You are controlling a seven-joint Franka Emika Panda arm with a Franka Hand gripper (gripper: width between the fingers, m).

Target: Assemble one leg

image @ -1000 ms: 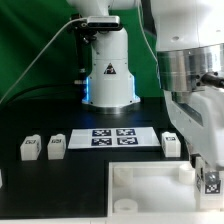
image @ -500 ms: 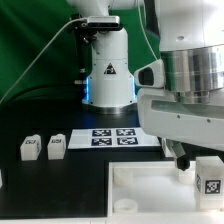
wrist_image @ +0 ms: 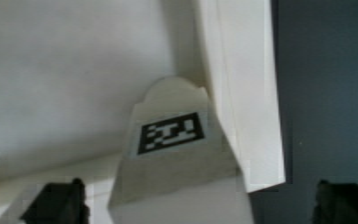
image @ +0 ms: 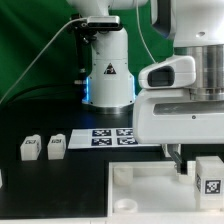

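Robotics lab: green backdrop (image: 30,40), black table (image: 60,180), marker board (image: 112,137).

arm lowered, gripper (wrist_image: 190,205) fingers spread apart

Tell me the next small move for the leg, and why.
Probably ease the leg straight down toward the board's near-right corner. The gripper straddles it, the leg sits over that corner, and whether it is seated cannot be told.

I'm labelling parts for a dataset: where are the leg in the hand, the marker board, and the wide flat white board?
White rectangular plastic leg (image: 209,176), exterior view, on its tagged face.
Thin flat white marker board (image: 112,136), exterior view, at its middle between tags.
Wide flat white board (image: 150,203), exterior view, on its bare top surface.
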